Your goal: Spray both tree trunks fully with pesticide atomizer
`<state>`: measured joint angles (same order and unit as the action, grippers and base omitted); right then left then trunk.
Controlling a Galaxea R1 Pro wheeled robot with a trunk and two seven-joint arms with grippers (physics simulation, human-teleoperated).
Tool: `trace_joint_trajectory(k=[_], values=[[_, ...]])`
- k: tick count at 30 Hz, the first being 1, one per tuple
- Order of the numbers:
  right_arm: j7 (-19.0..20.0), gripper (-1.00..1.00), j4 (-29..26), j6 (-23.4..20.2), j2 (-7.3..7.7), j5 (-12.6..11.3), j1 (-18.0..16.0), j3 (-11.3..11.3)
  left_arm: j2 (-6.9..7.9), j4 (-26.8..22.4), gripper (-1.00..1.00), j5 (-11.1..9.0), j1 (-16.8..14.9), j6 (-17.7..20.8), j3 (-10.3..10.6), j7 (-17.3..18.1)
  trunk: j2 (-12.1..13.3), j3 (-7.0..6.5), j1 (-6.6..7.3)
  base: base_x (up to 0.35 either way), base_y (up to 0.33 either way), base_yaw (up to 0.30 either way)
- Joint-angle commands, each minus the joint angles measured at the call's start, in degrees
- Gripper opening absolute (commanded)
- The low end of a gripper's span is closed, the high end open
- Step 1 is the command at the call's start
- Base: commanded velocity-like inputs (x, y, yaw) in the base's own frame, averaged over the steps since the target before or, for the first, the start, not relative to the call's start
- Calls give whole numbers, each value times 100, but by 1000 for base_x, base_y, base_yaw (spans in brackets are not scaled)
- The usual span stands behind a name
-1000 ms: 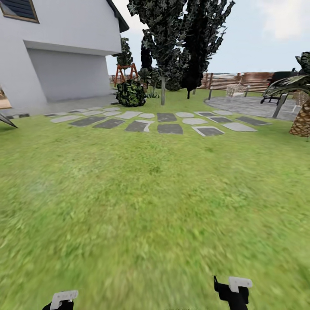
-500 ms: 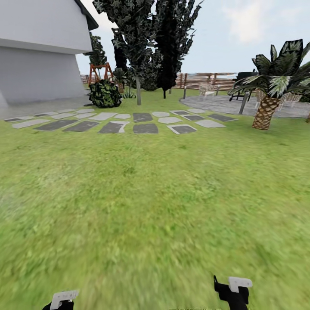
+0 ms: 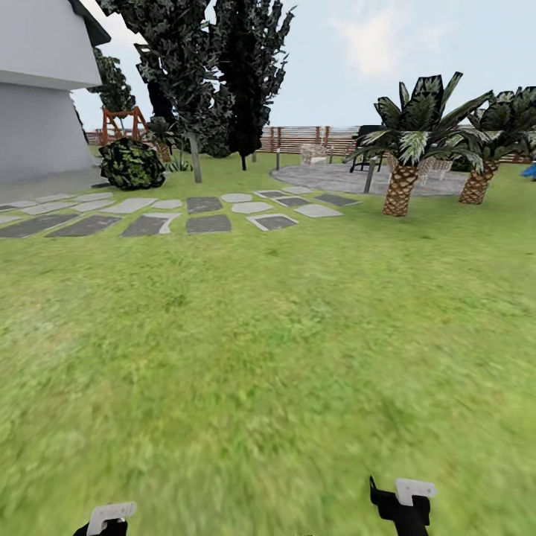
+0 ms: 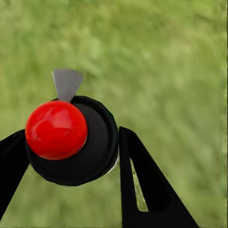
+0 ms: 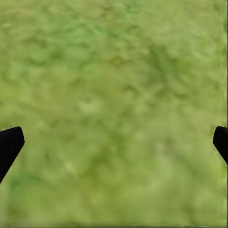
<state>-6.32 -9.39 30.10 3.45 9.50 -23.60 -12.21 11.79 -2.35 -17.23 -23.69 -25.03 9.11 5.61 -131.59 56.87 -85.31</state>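
In the left wrist view the pesticide atomizer (image 4: 90,152), a black round body with a red ball top and a grey nozzle, sits between the black fingers of my left gripper (image 4: 71,142), which is shut on it. My right gripper (image 5: 114,142) is open over bare grass, with its two fingertips far apart. In the head view both wrists show at the lower edge, left gripper (image 3: 110,517) and right gripper (image 3: 406,500). Two tall dark trees stand far off at the back left. One has a pale grey tree trunk (image 3: 196,158); the other tree (image 3: 243,89) stands just to its right.
Grey stepping stones (image 3: 208,223) cross the lawn ahead on the left. A round bush (image 3: 132,164) and a white house (image 3: 37,112) lie further left. Two short palms (image 3: 402,186) stand at the right by a paved circle (image 3: 335,179). A slat fence (image 3: 298,138) closes the back.
The head camera has turned to the right, so the house and trees slid left and the palms came into view. Both grippers keep their places in the picture.
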Motion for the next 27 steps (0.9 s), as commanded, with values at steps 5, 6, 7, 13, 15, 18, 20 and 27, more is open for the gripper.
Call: trace_joint_trajectory(k=[5,6,7,13,15,18,20,27], values=[[-28,100,8,13,-2,61,-4,-27,3,7,-100,-61,-4,-20,39,28,-2,5,1,0,-277,-300],[-26,100,8,13,-2,61,-4,-27,5,7,-100,-61,-4,-20,39,28,-2,5,1,0,-277,-300],[-27,100,8,13,-4,61,-4,-27,6,7,-100,-61,-4,-20,39,28,-2,5,1,0,-277,-300],[-27,100,8,13,-3,61,-4,-27,5,7,-100,-61,-4,-20,39,28,-2,5,1,0,-277,-300],[-26,100,8,13,-2,61,-4,-27,5,7,-100,-61,-4,-20,39,28,-2,5,1,0,-277,-300],[-25,100,8,13,-2,61,-4,-27,6,7,-100,-61,-4,-20,39,28,-2,5,1,0,-277,-300],[-26,100,8,13,-2,61,-4,-27,6,7,-100,-61,-4,-20,39,28,-2,5,1,0,-277,-300],[-27,100,8,13,-2,61,-4,-27,5,7,-100,-61,-4,-20,39,28,-2,5,1,0,-277,-300]])
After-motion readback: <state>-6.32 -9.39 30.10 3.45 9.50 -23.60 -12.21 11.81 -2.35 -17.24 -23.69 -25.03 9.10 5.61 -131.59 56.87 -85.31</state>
